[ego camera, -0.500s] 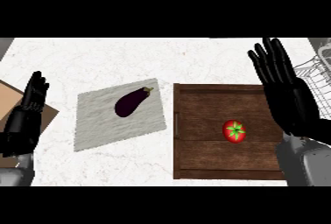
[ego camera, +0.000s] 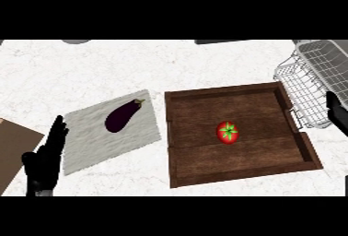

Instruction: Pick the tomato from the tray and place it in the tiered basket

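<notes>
- Near the middle of the wooden tray (ego camera: 204,108), slightly toward its 9 o'clock side, the tomato (ego camera: 228,132) lies untouched with its green stem cap facing up.
- Half a second ago the right hand (ego camera: 336,110) stood tall over the tray's 3 o'clock edge; now only a dark sliver of it shows at the view's 3 o'clock border, so whether its fingers are wide or narrow cannot be told.
- The wire tiered basket (ego camera: 316,78) shows more fully than before, at 2 o'clock, just beside the tray's corner.
- At 8 o'clock the left hand (ego camera: 46,159) rests on the white surface (ego camera: 102,64), fingers straight and holding nothing.
- An eggplant (ego camera: 122,116) lies on a grey mat (ego camera: 88,143) at 9 o'clock of the tray, well apart from the tomato.
- Judged from this, the pick has not begun: the right hand has drawn away from the tomato and would need to come back over the tray.
</notes>
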Controlling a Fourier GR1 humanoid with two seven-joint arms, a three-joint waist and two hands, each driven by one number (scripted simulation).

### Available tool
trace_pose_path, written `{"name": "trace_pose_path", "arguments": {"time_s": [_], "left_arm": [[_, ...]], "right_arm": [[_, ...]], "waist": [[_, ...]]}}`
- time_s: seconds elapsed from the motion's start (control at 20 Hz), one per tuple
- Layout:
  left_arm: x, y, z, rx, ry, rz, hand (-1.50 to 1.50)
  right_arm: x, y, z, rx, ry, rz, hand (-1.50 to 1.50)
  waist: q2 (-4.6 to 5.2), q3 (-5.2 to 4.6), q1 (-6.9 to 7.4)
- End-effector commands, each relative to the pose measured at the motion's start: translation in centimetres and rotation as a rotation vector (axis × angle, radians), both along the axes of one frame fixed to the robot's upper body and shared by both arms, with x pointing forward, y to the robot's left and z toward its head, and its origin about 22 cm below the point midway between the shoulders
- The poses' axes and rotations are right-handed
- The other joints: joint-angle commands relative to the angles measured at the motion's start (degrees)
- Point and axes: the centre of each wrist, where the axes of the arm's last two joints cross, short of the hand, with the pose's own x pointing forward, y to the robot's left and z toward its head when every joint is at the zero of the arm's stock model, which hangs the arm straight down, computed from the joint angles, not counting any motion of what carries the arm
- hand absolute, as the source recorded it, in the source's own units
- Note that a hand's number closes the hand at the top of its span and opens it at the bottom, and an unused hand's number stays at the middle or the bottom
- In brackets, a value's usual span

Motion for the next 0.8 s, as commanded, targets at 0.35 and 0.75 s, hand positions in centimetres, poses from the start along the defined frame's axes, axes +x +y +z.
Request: {"name": "trace_pose_path", "arguments": {"time_s": [0.35,0.75], "left_arm": [[-0.1,-4.1,-1.4,-0.071,0.092,-0.070,0.00],[0.2,-5.4,-1.6,-0.061,0.074,-0.084,0.00]], "right_arm": [[-9.3,5.9,-1.6,0.074,0.005,-0.480,-1.50],[-12.6,8.0,-3.8,-0.023,0.571,-0.290,-1.50]], "waist": [[-0.69,0.09,4.86],[0.50,-0.42,7.10]]}}
